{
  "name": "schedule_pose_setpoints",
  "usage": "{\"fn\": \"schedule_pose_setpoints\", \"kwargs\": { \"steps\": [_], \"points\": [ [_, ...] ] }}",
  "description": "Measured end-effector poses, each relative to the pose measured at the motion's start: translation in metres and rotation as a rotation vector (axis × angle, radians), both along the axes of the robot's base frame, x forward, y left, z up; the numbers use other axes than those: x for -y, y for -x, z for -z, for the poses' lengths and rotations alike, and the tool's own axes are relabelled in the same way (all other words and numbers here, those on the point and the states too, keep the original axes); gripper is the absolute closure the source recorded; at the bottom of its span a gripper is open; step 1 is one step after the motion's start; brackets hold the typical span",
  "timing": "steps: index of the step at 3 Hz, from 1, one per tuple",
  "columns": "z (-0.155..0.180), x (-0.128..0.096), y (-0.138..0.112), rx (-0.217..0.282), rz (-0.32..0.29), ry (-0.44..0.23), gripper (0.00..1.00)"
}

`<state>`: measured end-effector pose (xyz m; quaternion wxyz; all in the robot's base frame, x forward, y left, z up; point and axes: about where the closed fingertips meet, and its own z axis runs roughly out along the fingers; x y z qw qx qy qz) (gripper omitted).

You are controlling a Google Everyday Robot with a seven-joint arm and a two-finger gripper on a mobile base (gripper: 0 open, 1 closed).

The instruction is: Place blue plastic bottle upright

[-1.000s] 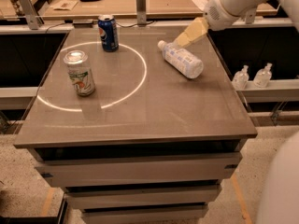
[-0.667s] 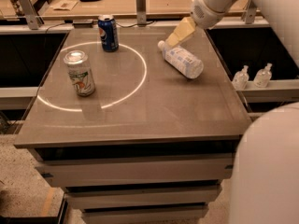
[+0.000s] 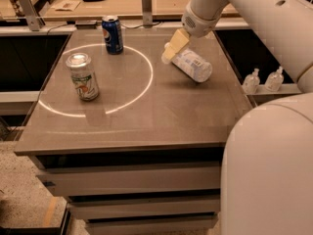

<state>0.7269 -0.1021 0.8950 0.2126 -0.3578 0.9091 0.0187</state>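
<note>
Item 1, arm [image 3: 254, 23]: white, large, reaching in from the right over the far right part of the table.

Item 2, table [image 3: 161, 116]: grey top with drawers below and a pale ring [image 3: 146, 82] marked on the surface.

Item 3, bottle [image 3: 193, 66]: clear, pale label, lying on its side at the right of the table just outside the ring. The neck points to the far left, the base to the near right. Not yet upright.

Item 4, silver can [image 3: 84, 76]: standing at the left, inside the ring.

Item 5, blue can [image 3: 113, 35]: standing at the far edge of the ring.

Item 6, gripper [image 3: 172, 50]: yellowish, low over the bottle's neck end. It is released; I cannot tell whether it touches the bottle.

Item 7, pump bottles [image 3: 252, 81]: two, on a ledge right of the table.

Step in hand, by my reckoning: the approach to grasp. The next move calls for a firm hold near the neck, then swinging the base down onto bare tabletop.
</note>
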Motion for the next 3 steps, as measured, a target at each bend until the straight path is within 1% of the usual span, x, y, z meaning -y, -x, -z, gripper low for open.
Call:
{"fn": "schedule_pose_setpoints", "kwargs": {
  "steps": [1,2,3],
  "points": [
    [0.022,-0.002,0.000,-0.034,-0.012,-0.041,0.00],
    [0.033,0.015,-0.009,-0.053,0.020,-0.071,0.00],
    [0.033,0.023,-0.019,-0.044,0.019,-0.055,0.00]
  ]
}}
